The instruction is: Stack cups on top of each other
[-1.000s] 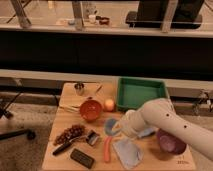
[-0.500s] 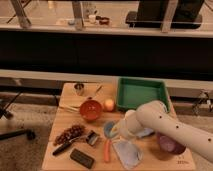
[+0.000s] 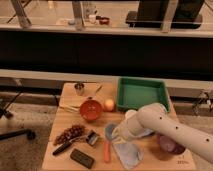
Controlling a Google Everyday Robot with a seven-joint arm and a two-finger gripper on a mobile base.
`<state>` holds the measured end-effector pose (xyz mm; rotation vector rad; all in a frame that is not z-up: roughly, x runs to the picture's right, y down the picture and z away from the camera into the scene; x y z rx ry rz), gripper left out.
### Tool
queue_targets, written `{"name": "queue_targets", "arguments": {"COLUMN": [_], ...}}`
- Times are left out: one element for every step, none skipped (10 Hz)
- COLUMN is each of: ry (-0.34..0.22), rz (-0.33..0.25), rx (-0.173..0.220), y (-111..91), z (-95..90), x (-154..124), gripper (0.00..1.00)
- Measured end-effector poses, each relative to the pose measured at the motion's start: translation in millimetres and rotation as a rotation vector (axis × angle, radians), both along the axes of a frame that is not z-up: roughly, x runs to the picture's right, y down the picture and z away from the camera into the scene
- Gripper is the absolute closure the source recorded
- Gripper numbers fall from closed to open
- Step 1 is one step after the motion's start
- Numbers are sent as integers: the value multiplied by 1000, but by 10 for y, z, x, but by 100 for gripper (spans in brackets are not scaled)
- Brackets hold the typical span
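Nearest the front edge of the pale wooden table (image 3: 60,117) lie a dark rectangular block (image 3: 82,158), an orange carrot-like stick (image 3: 106,150) and a pale blue-grey cloth (image 3: 127,154). My white perforated arm (image 3: 172,131) reaches in from the right, passing in front of the round purple bowl (image 3: 169,145). My gripper (image 3: 118,134) sits low at the table's middle, right at the small round light-blue plastic cup (image 3: 110,131); I cannot tell whether it is grasping. Just behind my arm, the rim of the wider white cup (image 3: 130,114) peeks out. To the left are a bunch of dark grapes (image 3: 69,133) and a black-handled utensil (image 3: 64,146). Farther back stand the orange-red bowl (image 3: 90,110), a peach-coloured fruit (image 3: 109,104), a small metal cup (image 3: 79,89) and the green rectangular plastic tray (image 3: 142,94).
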<state>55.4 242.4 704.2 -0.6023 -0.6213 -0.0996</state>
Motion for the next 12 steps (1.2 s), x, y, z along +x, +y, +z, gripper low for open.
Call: {"name": "queue_targets", "arguments": {"ry": [-1, 0, 1, -1, -4, -4, -5, -5, -7, -6, -5, -3], "rz": [13, 21, 32, 36, 39, 41, 46, 47, 46, 48, 50, 54], "rx": [-5, -15, -21, -25, -30, -34, -38, -42, -46, -49, -51, -54], "y": [6, 28, 44, 54, 71, 92, 109, 131, 147, 161, 171, 175], "z": [9, 8, 7, 7, 5, 1, -1, -2, -3, -3, -3, -2], "x": [49, 130, 187, 200, 204, 219, 231, 235, 232, 240, 256, 275], "gripper": [100, 100, 100, 100, 100, 100, 100, 100, 100, 100, 100, 100]}}
